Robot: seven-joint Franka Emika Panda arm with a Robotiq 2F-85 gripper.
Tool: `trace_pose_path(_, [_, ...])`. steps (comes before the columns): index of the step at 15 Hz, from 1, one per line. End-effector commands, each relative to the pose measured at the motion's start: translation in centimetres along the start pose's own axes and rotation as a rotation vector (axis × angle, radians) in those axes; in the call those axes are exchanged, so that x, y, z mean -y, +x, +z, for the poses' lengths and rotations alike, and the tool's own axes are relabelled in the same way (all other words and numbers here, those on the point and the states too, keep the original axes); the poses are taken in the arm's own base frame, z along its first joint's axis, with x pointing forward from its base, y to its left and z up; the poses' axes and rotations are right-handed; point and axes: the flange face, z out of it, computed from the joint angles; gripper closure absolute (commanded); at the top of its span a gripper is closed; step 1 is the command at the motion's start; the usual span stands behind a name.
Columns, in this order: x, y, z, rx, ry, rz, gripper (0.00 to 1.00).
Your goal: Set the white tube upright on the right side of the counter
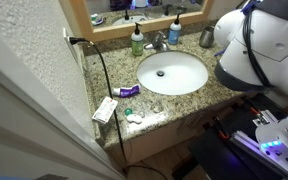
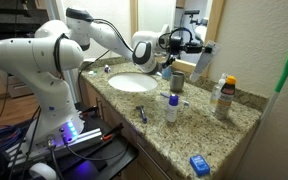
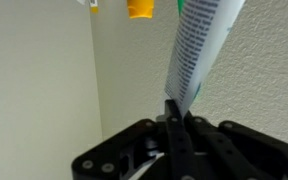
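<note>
White tube is sticking out ahead of my end effector. Its fingers are closing tight on the tube's flat end. I am holding it in the air above the granite desk, with the metal cup below.

No word, brand or number is coming through legibly anywhere. In the wrist view, the slim white squeeze tube is showing rows of fine dark print beside a green band, all too blurred to read. In an exterior view, the flat white box at the near left of the speckled beige-grey granite counter is carrying marks too small to make out.
</note>
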Motion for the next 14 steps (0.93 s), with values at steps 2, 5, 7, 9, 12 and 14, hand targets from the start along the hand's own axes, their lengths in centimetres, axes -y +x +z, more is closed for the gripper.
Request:
trace_pose_path(2, [0.2, -3.1, -0.1, -0.115, 0.002, -0.08, 0.99])
trace_pose_path(5, [0.0, -4.8, 0.3, -0.167, -0.004, -0.1, 0.99])
trace_pose_path(7, [-0.3, -0.7, -0.5, -0.148, -0.027, -0.086, 0.99])
trace_pose_path(9, [0.1, -2.5, -0.7, -0.11, -0.017, -0.066, 0.96])
trace_pose_path(12, [-0.5, -2.6, -0.4, -0.103, -0.034, -0.082, 0.99])
trace_pose_path(14, [-0.9, -4.7, 0.4, -0.091, -0.035, -0.19, 0.99])
